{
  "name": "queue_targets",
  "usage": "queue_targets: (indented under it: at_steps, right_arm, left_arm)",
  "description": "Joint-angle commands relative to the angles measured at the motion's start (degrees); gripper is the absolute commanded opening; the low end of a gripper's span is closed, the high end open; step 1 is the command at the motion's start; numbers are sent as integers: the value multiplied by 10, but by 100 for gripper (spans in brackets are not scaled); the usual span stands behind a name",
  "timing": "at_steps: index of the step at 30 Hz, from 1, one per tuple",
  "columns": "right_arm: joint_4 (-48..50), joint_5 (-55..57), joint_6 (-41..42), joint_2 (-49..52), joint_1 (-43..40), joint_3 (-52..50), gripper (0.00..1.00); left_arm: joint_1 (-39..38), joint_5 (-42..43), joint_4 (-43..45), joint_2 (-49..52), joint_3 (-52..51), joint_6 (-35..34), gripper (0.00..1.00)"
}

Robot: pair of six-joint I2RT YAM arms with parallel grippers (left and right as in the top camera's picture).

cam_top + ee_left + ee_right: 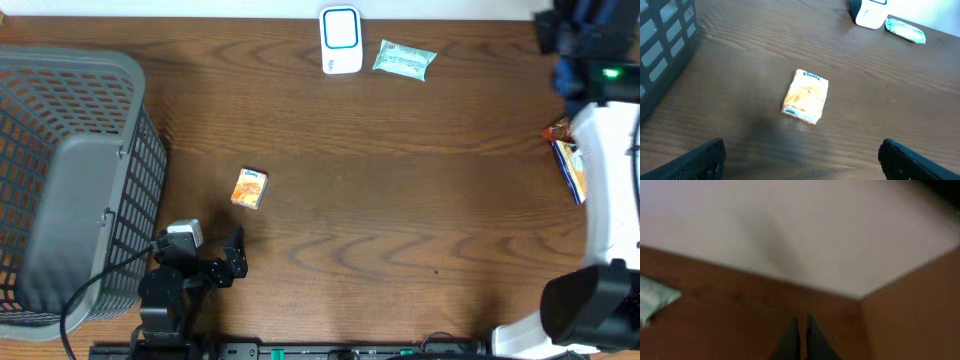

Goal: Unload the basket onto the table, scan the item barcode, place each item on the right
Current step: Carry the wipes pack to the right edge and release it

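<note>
A small orange Kleenex tissue pack [249, 188] lies flat on the brown table, left of centre. In the left wrist view the pack [806, 96] sits ahead of my left gripper [800, 152], which stands wide open with nothing between its fingers and does not touch it. The white and blue barcode scanner [340, 40] stands at the far edge, also seen as the scanner [869, 12] in the left wrist view. My right gripper [802, 325] is shut and empty, pointing at the table's far right corner.
A grey mesh basket [70, 180] fills the left side, close beside the left arm. A pale green packet [405, 60] lies right of the scanner. An orange and blue packet [568, 165] lies at the right edge by the white right arm [610, 170].
</note>
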Motion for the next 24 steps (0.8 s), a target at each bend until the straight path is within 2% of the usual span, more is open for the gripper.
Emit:
queue_targets:
  at_steps: [1, 2, 3, 6, 7, 15, 17, 21, 24]
  right_arm:
    - [-17, -185, 121, 17, -38, -25, 7]
    - [-16, -224, 144, 23, -40, -33, 26]
    - [-16, -256, 157, 32, -40, -41, 51]
    - [-6, -331, 194, 74, -30, -54, 96]
    - [3, -344, 216, 97, -23, -55, 99]
    - [177, -355, 513, 261, 18, -55, 99]
    - [221, -355, 548, 293, 32, -55, 99]
    - [281, -347, 553, 330, 53, -55, 99]
    - [290, -298, 553, 349, 69, -55, 99]
  left_arm:
    - [-2, 5, -9, -1, -8, -5, 98]
    - [-2, 5, -9, -1, -8, -5, 98]
    - [-2, 5, -9, -1, -8, -5, 98]
    - [-2, 5, -9, -1, -8, -5, 98]
    - [-2, 5, -9, -1, -8, -5, 98]
    - [-2, 5, -9, -1, -8, -5, 98]
    - [-2, 5, -9, -1, -8, -5, 98]
    - [-2, 5, -9, -1, -8, -5, 98]
    - [-2, 5, -9, -1, -8, -5, 98]
